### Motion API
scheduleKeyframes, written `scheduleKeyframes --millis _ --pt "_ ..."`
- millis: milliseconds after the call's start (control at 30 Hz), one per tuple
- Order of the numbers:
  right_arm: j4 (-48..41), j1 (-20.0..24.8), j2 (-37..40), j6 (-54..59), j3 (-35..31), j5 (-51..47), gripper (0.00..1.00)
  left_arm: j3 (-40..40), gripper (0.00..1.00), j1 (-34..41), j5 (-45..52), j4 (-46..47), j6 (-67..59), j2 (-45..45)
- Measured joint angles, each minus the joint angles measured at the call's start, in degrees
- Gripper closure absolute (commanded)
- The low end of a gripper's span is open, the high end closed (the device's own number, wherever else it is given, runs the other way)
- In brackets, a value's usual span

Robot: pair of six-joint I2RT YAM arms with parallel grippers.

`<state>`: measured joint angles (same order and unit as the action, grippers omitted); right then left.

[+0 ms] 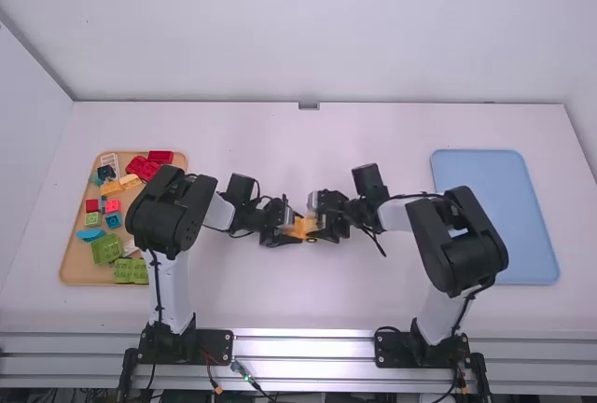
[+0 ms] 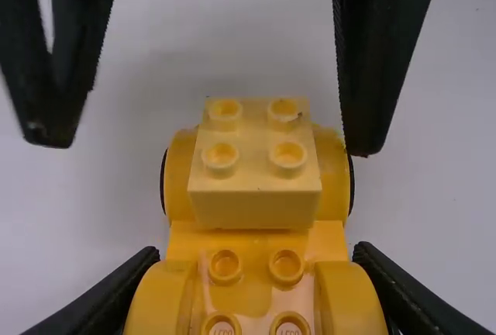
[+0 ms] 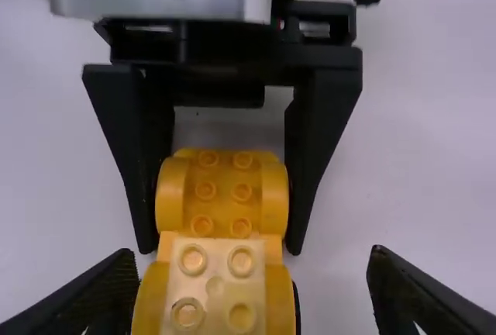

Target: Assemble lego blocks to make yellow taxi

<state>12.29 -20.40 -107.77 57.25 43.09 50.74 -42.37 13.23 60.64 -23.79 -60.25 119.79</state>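
Over the middle of the surface [image 1: 308,300], the yellow taxi base [image 2: 248,240] is being clenched by the left gripper [image 2: 256,256], the released right gripper [image 3: 252,260] straddling the paler block [image 2: 254,207]; this seating step is probably needing a press. Beyond, the wooden tray [image 1: 73,270] is holding coloured blocks [image 1: 107,248], the blue tray [image 1: 528,226] lying opposite.

one block [image 2: 254,141] tops one yellow base [image 2: 256,296] between two arms [image 1: 457,244], two trays [image 1: 494,170].

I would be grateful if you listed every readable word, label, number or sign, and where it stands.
Small lettering on two studs of the yellow car base: a brand mark, left unquoted.
Studs of the pale yellow block: too faint to read.
I can make out no numbers or signs.
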Motion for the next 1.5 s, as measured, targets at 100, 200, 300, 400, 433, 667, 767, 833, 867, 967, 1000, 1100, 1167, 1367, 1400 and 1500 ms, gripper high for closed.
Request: scheduleKeyframes --millis 100,200,300,400,433,667,767,833,867,967,1000,1100,1167,1367,1400,1500 --pt "0.4 0.7 0.7 0.2 0.0 2.8 0.75 0.0 0.55 0.0 0.0 0.0 0.0 0.0" --pt "0.6 1.2 2.1 0.1 0.0 4.6 1.0 0.0 0.55 0.0 0.0 0.0 0.0 0.0" --pt "-1.2 1.7 2.7 0.0 0.0 5.0 1.0 0.0 0.54 0.0 0.0 0.0 0.0 0.0" --pt "-3.3 1.8 2.7 0.0 0.0 4.6 1.0 0.0 0.54 0.0 0.0 0.0 0.0 0.0" --pt "-3.3 1.8 2.7 0.0 0.0 4.5 1.0 0.0 0.54 0.0 0.0 0.0 0.0 0.0" --pt "-3.4 1.9 -0.3 -0.1 0.0 4.6 1.0 0.0 0.55 0.0 0.0 0.0 0.0 0.0" --pt "-2.6 1.8 -1.3 0.0 0.0 5.6 1.0 0.0 0.55 0.0 0.0 0.0 0.0 0.0" --pt "-2.4 1.8 -1.7 -0.1 0.0 6.0 1.0 0.0 0.55 0.0 0.0 0.0 0.0 0.0" --pt "-2.4 2.0 -2.0 -0.1 0.1 6.4 1.0 0.0 0.55 0.0 0.0 0.0 0.0 0.0" --pt "-2.8 2.4 -2.7 -0.2 0.4 7.2 1.0 0.0 0.55 0.0 0.0 0.0 0.0 0.0" --pt "-2.8 2.6 -3.0 -0.3 0.5 7.6 1.0 0.0 0.55 0.0 0.0 0.0 0.0 0.0" --pt "-2.8 2.7 -3.7 -0.2 0.9 8.4 1.0 0.0 0.55 0.0 0.0 0.0 0.0 0.0" --pt "-2.6 2.6 -4.2 -0.3 1.2 9.0 1.0 0.0 0.55 0.0 0.0 0.0 0.0 0.0" --pt "-1.9 1.7 -5.9 -0.2 2.0 9.6 1.0 0.0 0.55 0.0 0.2 0.0 0.2 0.0" --pt "-1.9 1.7 -6.0 -0.2 1.9 9.7 1.0 0.0 0.56 0.0 0.1 0.0 0.2 0.0" --pt "-2.8 2.2 -6.1 -0.2 2.0 10.0 1.0 0.0 0.56 0.1 0.1 -0.1 0.2 0.0"
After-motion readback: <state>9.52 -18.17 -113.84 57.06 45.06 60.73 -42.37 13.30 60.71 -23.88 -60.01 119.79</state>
